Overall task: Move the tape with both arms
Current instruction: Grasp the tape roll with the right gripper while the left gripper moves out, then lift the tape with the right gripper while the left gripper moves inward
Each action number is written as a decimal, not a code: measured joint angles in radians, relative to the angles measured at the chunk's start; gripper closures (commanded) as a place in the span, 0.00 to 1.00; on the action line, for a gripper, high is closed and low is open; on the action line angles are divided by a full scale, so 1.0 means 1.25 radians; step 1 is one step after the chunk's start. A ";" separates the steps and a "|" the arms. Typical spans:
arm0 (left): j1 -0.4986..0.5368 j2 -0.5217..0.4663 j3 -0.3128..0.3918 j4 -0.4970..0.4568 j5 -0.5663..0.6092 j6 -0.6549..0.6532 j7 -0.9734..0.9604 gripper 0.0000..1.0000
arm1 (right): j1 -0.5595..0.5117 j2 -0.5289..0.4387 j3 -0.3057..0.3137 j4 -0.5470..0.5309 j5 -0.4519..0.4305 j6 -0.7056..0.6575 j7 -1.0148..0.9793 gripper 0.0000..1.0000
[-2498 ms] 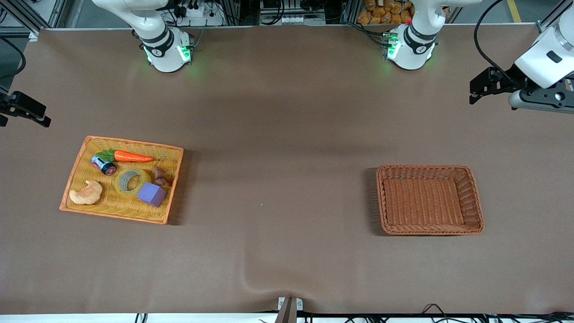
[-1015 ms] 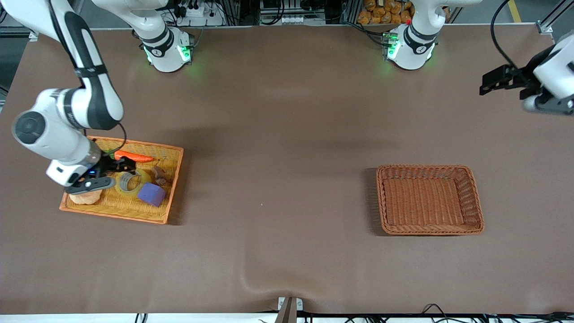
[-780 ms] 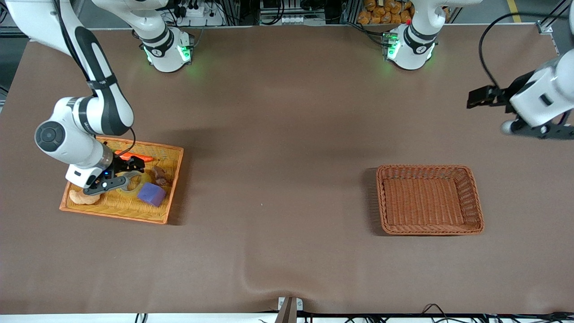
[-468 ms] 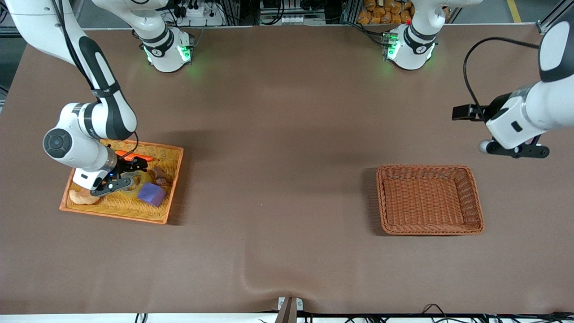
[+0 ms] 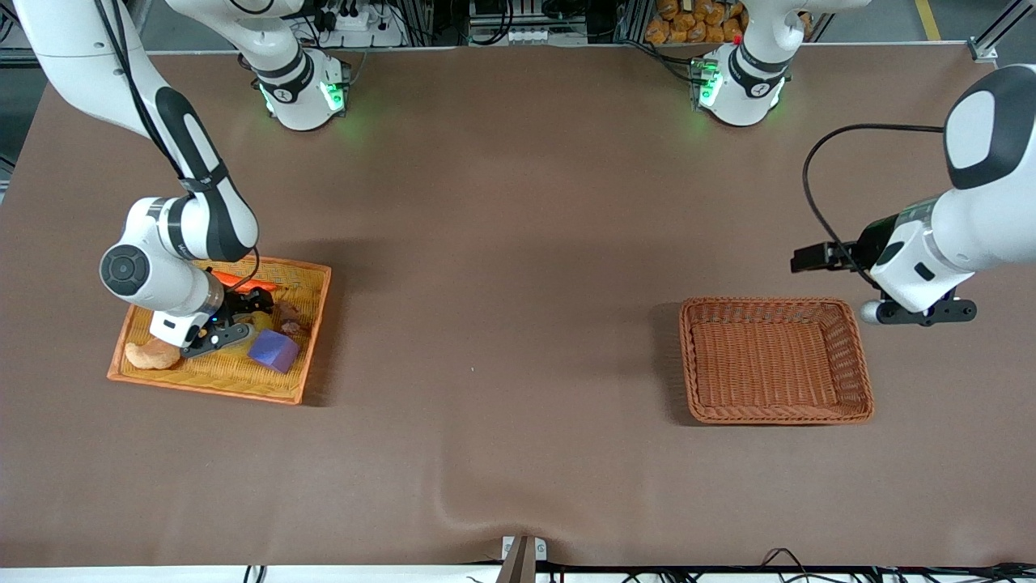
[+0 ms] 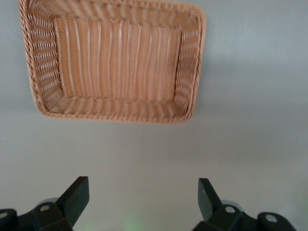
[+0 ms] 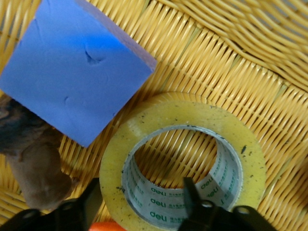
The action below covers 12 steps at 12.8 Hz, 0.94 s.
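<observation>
The tape, a yellowish ring with a grey printed core, lies flat in the yellow woven tray beside the purple cube. In the front view my right gripper hides most of it. My right gripper is down in the tray, open, astride the tape's wall. In the right wrist view one finger is outside the ring and one is inside it. My left gripper is open and empty in the air over bare table beside the brown basket. The left wrist view shows it with the basket ahead.
The tray also holds a tan croissant toy, an orange carrot and a brown lumpy object. The cube and the brown object lie close against the tape. The brown basket is empty.
My right arm swung in from the table's end and lowered its gripper into the tray onto the tape. My left arm came down toward the brown basket.
</observation>
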<state>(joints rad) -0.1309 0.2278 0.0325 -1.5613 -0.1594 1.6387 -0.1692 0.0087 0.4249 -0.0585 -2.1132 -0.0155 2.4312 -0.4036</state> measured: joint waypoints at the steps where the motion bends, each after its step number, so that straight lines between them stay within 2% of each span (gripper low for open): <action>1: 0.000 -0.004 -0.005 -0.016 -0.001 0.029 -0.016 0.00 | 0.000 0.000 0.001 0.001 0.000 0.000 0.000 1.00; 4: -0.002 -0.031 -0.012 -0.073 -0.001 0.087 -0.027 0.00 | 0.000 -0.001 0.001 0.019 0.000 -0.039 0.001 1.00; 6: -0.001 -0.064 -0.025 -0.131 -0.002 0.146 -0.046 0.00 | 0.000 -0.005 0.001 0.076 0.001 -0.162 0.001 1.00; 10: -0.002 -0.133 -0.060 -0.263 -0.002 0.287 -0.118 0.00 | 0.029 -0.045 0.008 0.318 0.004 -0.490 0.003 1.00; 12: -0.002 -0.164 -0.062 -0.322 -0.004 0.356 -0.139 0.00 | 0.091 -0.053 0.010 0.419 0.019 -0.573 0.060 1.00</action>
<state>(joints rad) -0.1334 0.0233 -0.0445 -1.9633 -0.1639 2.0840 -0.3432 0.1224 0.3581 -0.0454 -1.5896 0.0085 1.7146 -0.3287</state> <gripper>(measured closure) 0.000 0.780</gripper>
